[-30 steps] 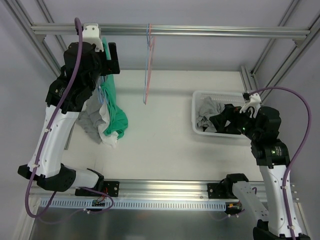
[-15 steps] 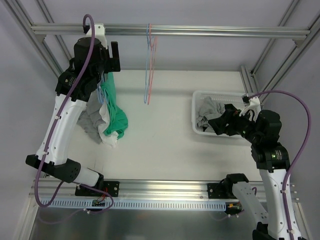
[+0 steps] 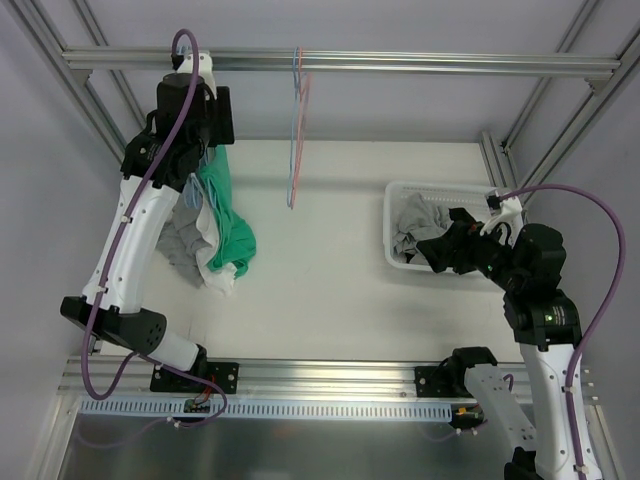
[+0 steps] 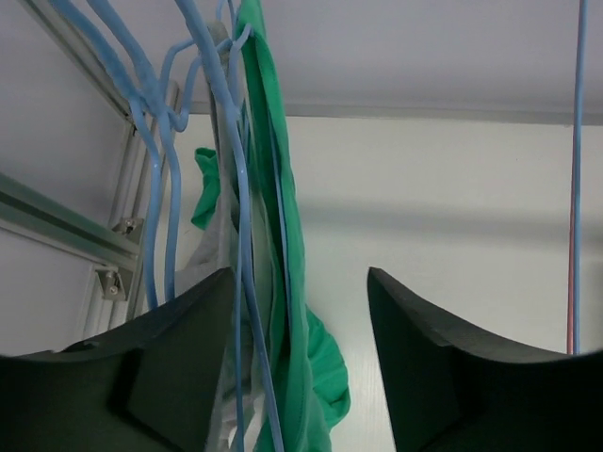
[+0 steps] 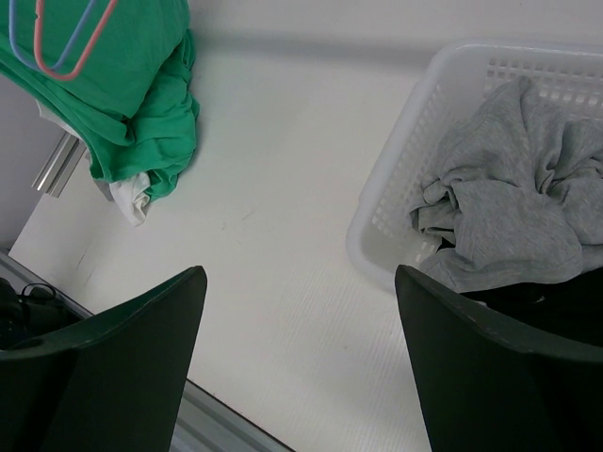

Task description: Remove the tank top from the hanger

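- Looking from top: L arm (image 3: pixel 130 230) reaches up to the rail (image 3: pixel 400 62) at the far-left corner, its tip in among the hung clothes.
- Green tank top (image 3: pixel 228 215) hangs there off the rail and droops down to the table (image 3: pixel 320 290); grey/white garments (image 3: pixel 185 245) crowd it on the left, touching.
- Two bare hangers (image 3: pixel 297 150), pink + blue, hang mid-rail, well apart from the top.
- White basket (image 3: pixel 392 225) at right w/ grey cloth (image 3: pixel 412 230) inside; right gripper (image 3: pixel 437 252) hovers over its near side.
- L wrist: left gripper (image 4: pixel 300 275) is part-way apart, jaws either side of the tank top's strap and the blue hanger wires (image 4: pixel 240 188). Wires run just by the L finger (image 4: pixel 179 358); R finger stands clear of the cloth. Can't tell any firm pinch.
- Several blue hooks tangle together up top; a thin red hanger line (image 4: pixel 572 235) at far right.
- R wrist: right gripper wide, holding nothing, above table beside the basket wall; green top heaped at far left.
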Tool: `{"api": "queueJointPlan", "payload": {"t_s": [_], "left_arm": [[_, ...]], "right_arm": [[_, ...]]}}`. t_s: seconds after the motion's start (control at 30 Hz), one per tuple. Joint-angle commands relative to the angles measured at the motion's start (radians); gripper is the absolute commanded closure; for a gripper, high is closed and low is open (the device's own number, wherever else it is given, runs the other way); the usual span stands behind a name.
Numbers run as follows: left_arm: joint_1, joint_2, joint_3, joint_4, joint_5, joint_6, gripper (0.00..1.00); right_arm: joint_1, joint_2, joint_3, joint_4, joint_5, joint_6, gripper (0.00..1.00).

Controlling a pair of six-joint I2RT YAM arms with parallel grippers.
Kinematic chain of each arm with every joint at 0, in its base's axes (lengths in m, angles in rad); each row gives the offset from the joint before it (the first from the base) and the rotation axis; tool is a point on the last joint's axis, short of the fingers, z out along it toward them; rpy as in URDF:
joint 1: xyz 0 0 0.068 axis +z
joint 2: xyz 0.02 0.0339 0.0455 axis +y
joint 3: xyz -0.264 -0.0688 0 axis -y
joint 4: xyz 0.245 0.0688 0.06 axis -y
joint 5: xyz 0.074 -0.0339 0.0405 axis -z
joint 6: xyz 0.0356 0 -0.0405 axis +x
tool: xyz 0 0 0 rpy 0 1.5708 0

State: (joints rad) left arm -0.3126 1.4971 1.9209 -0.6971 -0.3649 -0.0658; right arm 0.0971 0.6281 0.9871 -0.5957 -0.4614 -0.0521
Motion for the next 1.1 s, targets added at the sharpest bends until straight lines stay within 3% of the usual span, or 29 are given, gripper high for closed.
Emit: {"api": "queueJointPlan", "payload": {"t_s": [0.0,0.17,0.2,0.33,0.4,0.47,1.07], "left_arm": [[0.01,0.009,-0.003,0.008,0.038,-0.006,0.45],[0.012,0.008,0.001,0.008,0.058,-0.009,0.6],[0.012,0.006,0.004,0.008,0.058,-0.011,0.68],[0.012,0.005,0.013,0.008,0.066,-0.009,0.85],[0.012,0.0,0.02,0.007,0.096,-0.012,0.88],[0.01,-0.009,0.024,0.008,0.107,-0.02,0.99],[0.01,-0.089,0.101,0.013,0.262,-0.095,1.0]], "right_arm": [[0.006,-0.011,0.001,0.025,-0.026,0.014,0.14],[0.006,-0.016,0.001,0.03,-0.028,0.017,0.15],[0.006,-0.016,-0.001,0.03,-0.028,0.017,0.14],[0.006,-0.016,0.001,0.034,-0.033,0.023,0.15],[0.006,-0.018,-0.002,0.037,-0.036,0.026,0.15],[0.006,-0.016,-0.005,0.045,-0.039,0.029,0.15],[0.007,-0.015,-0.015,0.082,-0.068,0.049,0.15]]}}
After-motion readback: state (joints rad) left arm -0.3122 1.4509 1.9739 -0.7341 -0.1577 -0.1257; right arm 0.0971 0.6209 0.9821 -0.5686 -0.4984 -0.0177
